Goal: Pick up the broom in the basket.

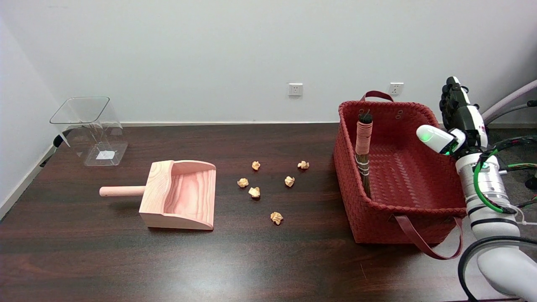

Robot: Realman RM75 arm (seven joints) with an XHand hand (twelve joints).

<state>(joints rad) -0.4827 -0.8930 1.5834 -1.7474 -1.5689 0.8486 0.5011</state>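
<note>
A small broom (363, 151) with an orange-wrapped handle stands leaning against the left inner wall of the red woven basket (419, 218) at the table's right. My right hand (455, 119) hangs above the basket's right rim, well to the right of the broom and not touching it. Its fingers are raised and apart, the thumb points left over the basket, and it holds nothing.
A wooden dustpan (178, 195) lies left of centre. Several crumpled paper balls (277, 217) are scattered between dustpan and basket. A clear plastic bin (90, 130) stands at the back left. One of the basket's strap handles (423, 245) hangs toward the table's near edge, the other stands up at the back rim.
</note>
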